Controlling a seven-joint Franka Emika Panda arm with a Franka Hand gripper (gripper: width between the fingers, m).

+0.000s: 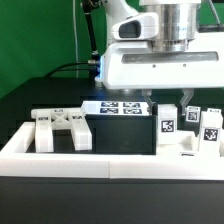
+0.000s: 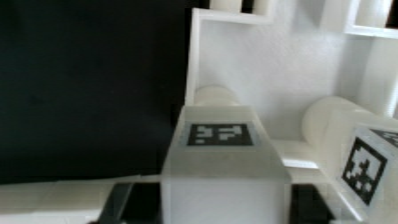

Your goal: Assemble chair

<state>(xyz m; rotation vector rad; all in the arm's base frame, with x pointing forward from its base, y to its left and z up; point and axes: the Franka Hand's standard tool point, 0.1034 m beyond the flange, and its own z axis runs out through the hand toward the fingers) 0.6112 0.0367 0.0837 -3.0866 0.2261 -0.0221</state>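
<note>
The chair is in loose white pieces inside a walled tray. An X-braced panel (image 1: 62, 128) lies at the exterior view's left. Under my gripper (image 1: 168, 103) stands a tagged white block (image 1: 168, 128). In the wrist view this tagged white block (image 2: 219, 150) fills the space between my gripper (image 2: 219, 203), and the dark fingers (image 2: 132, 203) press against both its sides. My gripper is shut on it. More tagged pieces (image 1: 208, 128) stand at the exterior view's right, and one rounded tagged piece (image 2: 356, 135) lies right beside the held block.
A long low white border wall (image 1: 100, 160) runs along the front and the left side. The marker board (image 1: 118, 106) lies flat behind the pieces, just to the exterior view's left of my gripper. Black table surface (image 2: 89, 90) lies beyond the wall.
</note>
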